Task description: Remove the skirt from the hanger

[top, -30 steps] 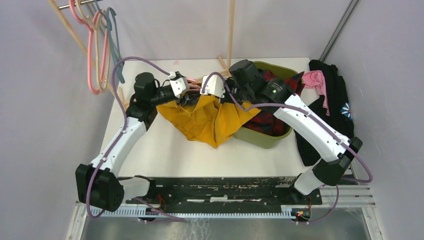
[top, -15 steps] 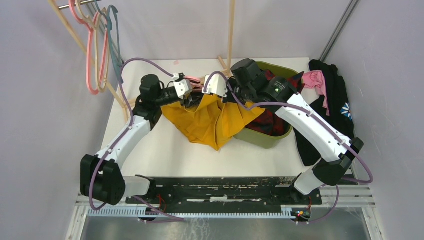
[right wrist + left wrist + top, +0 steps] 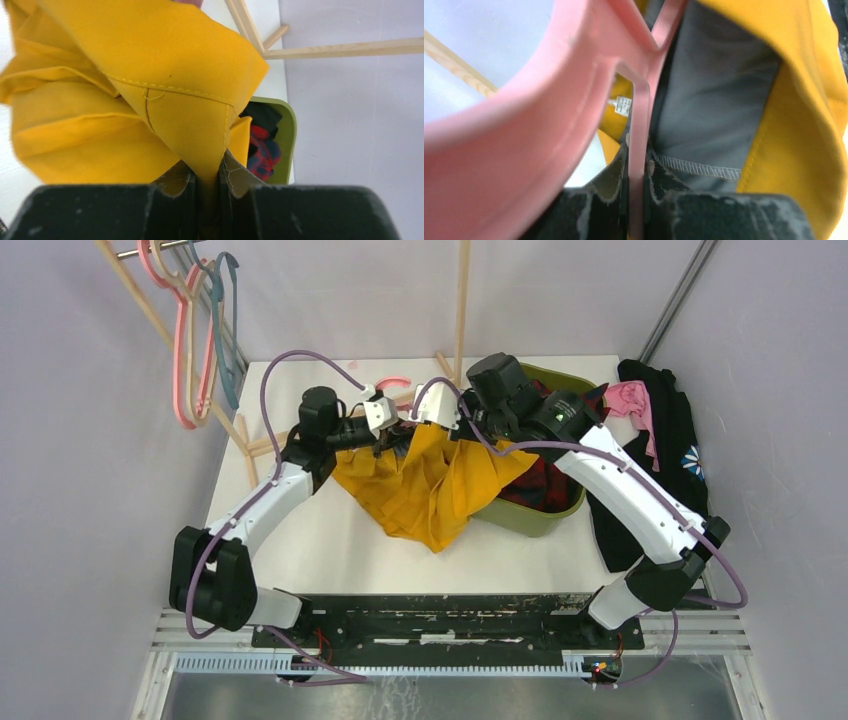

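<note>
The yellow skirt [image 3: 430, 485] hangs in folds over the middle of the table, bunched at the top between both grippers. Its grey lining [image 3: 709, 105] shows in the left wrist view. The pink hanger [image 3: 524, 135] fills that view, and my left gripper [image 3: 636, 200] is shut on one thin bar of it. In the top view the hanger's hook [image 3: 393, 383] pokes out behind my left gripper [image 3: 388, 425]. My right gripper [image 3: 206, 192] is shut on a fold of the skirt [image 3: 165, 100], just right of the left one [image 3: 432, 420].
A green bin [image 3: 545, 520] with dark and red clothes stands right of the skirt. Black and pink garments [image 3: 655, 430] lie at the far right. Spare hangers [image 3: 195, 340] hang on a rack at the back left, above wooden rack legs [image 3: 255, 445].
My left gripper has moved right toward the right gripper and closed on the hanger's bar. The skirt has bunched up and shifted slightly right. The hanger's hook now shows behind.
</note>
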Available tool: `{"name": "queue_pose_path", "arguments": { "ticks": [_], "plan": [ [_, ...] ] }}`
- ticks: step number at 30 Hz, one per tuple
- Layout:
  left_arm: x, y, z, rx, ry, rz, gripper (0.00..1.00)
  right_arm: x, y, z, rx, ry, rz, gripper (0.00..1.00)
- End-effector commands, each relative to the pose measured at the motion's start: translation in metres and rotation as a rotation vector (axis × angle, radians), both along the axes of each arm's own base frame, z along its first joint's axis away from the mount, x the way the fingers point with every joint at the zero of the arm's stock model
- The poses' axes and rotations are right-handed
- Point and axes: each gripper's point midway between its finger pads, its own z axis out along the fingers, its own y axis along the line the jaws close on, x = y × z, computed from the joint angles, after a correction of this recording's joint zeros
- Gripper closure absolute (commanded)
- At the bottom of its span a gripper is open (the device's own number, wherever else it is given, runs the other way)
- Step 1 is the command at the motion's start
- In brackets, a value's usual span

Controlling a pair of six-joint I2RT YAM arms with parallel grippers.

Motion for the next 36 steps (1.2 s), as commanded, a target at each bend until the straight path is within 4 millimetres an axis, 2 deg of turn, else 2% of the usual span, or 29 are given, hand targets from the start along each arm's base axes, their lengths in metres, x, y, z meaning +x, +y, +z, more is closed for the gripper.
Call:
{"name": "queue_pose_path", "arguments": {
  "ticks": [1, 8, 12, 15, 17, 18, 21, 24, 29, 32, 36],
  "plan": [
    [-0.011, -0.009, 0.029, -0.056, 0.051, 0.025, 0.97, 0.006, 0.036, 0.078, 0.242, -0.184, 0.082, 0.99],
    [0.020, 0.007, 0.060, -0.145, 0.102, 0.300, 0.97, 0.016, 0.038, 0.067, 0.230, -0.181, 0.046, 0.99],
    [0.039, 0.022, 0.064, -0.102, 0.107, 0.435, 0.97, 0.034, 0.033, 0.055, 0.209, -0.218, -0.044, 0.98],
    [0.042, 0.033, 0.063, -0.076, 0.107, 0.497, 0.97, 0.049, 0.025, 0.044, 0.184, -0.261, -0.134, 0.84],
    [0.043, 0.039, 0.057, -0.051, 0.112, 0.528, 0.97, 0.057, 0.022, 0.044, 0.174, -0.280, -0.175, 0.76],
    [0.043, 0.043, 0.053, -0.032, 0.111, 0.544, 0.97, 0.060, 0.022, 0.049, 0.187, -0.295, -0.196, 0.71],
    [0.044, 0.053, 0.042, 0.013, 0.106, 0.594, 0.97, 0.064, 0.024, 0.070, 0.244, -0.331, -0.216, 0.47],
    [0.048, 0.063, 0.039, 0.037, 0.092, 0.645, 0.97, 0.061, 0.027, 0.087, 0.282, -0.351, -0.204, 0.30],
    [0.052, 0.068, 0.043, 0.037, 0.080, 0.679, 0.97, 0.055, 0.031, 0.100, 0.327, -0.352, -0.181, 0.26],
    [0.052, 0.068, 0.054, 0.008, 0.080, 0.685, 0.97, 0.059, 0.038, 0.094, 0.353, -0.330, -0.194, 0.28],
    [0.048, 0.068, 0.067, -0.025, 0.083, 0.689, 0.97, 0.068, 0.057, 0.084, 0.432, -0.276, -0.219, 0.33]
  ]
}}
